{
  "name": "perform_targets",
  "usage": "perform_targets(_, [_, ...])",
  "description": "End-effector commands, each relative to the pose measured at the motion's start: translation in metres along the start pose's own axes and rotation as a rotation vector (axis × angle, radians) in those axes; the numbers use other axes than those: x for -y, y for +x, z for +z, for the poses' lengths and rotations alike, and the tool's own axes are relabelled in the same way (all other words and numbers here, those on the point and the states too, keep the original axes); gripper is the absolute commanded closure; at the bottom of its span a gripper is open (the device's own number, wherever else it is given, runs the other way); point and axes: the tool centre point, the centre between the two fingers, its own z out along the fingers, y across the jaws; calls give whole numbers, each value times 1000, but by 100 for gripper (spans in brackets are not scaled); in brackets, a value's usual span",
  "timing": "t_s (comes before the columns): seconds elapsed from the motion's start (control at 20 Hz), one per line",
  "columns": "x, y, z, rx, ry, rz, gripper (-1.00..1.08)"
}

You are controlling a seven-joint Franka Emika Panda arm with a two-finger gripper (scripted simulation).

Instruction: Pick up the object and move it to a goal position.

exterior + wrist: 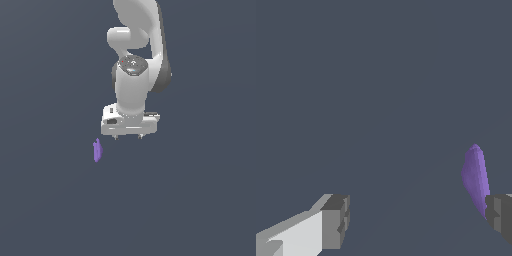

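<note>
Featureless slate-grey ground fills both views, with nothing on it but one small thing and the arm above. That thing is the purple object (97, 150), a narrow sliver lying on the grey surface; in the exterior view its long axis runs nearly from 12 to 6 o'clock, one end tapering to a point.

From the gripper (128, 137), the object lies toward about 8 o'clock in the exterior view, just beside the claw's near corner but clearly outside its span. The two short fingertips (115, 136) point down with a gap between them and nothing in it: the claw is released and empty. Its height above the surface is hard to judge here.

The wrist view agrees. The object (476, 177) shows close against one dark finger pad (500, 214), partly overlapped by it, while the other pad (336, 221) stands well apart across bare ground.

So the pick is not yet begun. My judgement is that the coming move needs a sideways shift toward the object until its narrow width sits between the pads, before any descent.
</note>
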Motion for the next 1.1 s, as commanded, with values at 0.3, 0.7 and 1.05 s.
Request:
perform_targets(0.3, [-2, 11, -19, -42, 8, 20, -92])
perform_targets(0.7, [-3, 13, -24, -53, 10, 25, -92])
perform_targets(1.05, [-24, 9, -5, -41, 12, -1, -92])
